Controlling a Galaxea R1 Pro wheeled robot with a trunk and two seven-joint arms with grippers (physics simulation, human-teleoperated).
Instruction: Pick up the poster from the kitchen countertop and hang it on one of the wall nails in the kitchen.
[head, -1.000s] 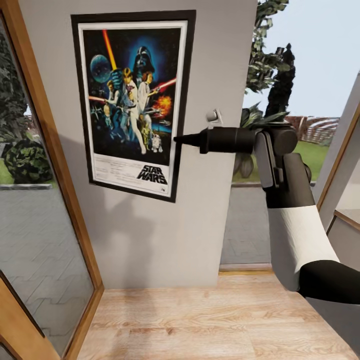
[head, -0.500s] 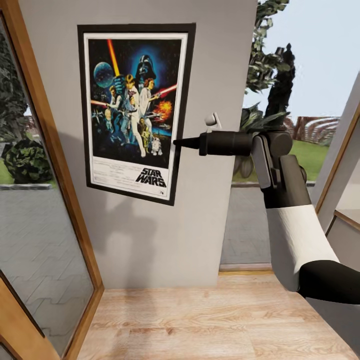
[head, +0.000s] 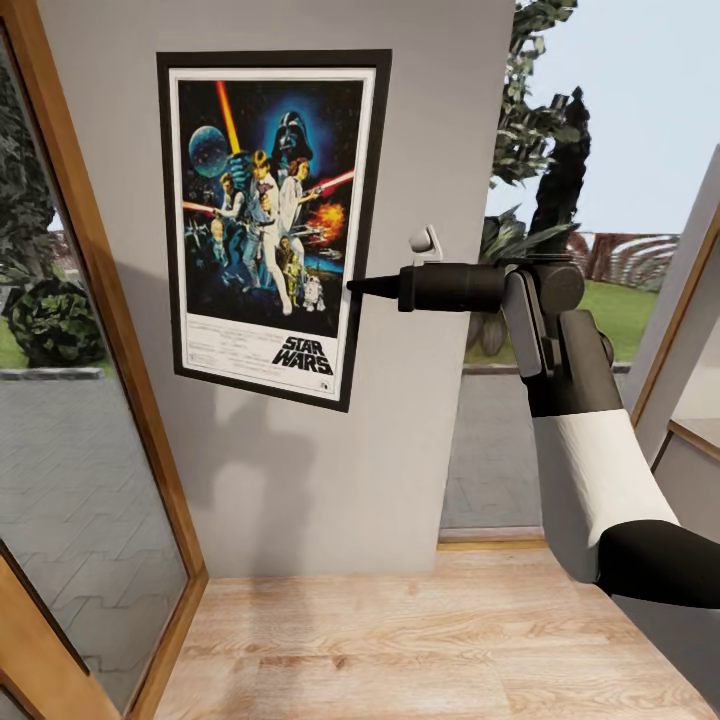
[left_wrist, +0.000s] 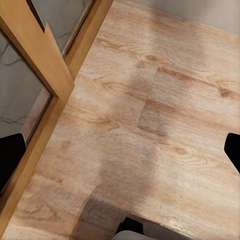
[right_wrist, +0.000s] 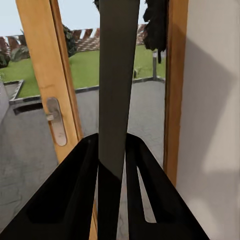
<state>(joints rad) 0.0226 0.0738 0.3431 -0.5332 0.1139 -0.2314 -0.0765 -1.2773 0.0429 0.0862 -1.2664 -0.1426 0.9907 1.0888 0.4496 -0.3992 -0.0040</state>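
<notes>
The Star Wars poster (head: 265, 220) is held in front of the pale grey wall (head: 420, 130), upright, with its black frame a little skewed. My right gripper (head: 358, 286) is shut on the middle of its right edge. In the right wrist view the poster (right_wrist: 117, 75) appears edge-on as a dark strip between the black fingers (right_wrist: 67, 190). My left gripper (left_wrist: 120, 150) points down at the wood floor, open, with nothing between its tips. I cannot make out a wall nail. The kitchen countertop is out of view.
A wood-framed glass door (head: 110, 300) stands close on the left of the wall panel. A window onto a garden (head: 600, 200) lies to the right. A small white fitting (head: 425, 240) sticks out of my right gripper. Light wood floor (head: 420, 640) lies below.
The poster's top edge has dropped lower in front of the wall and it has shifted slightly right, mostly in the first half second. My right gripper has moved only a little, still holding it.
</notes>
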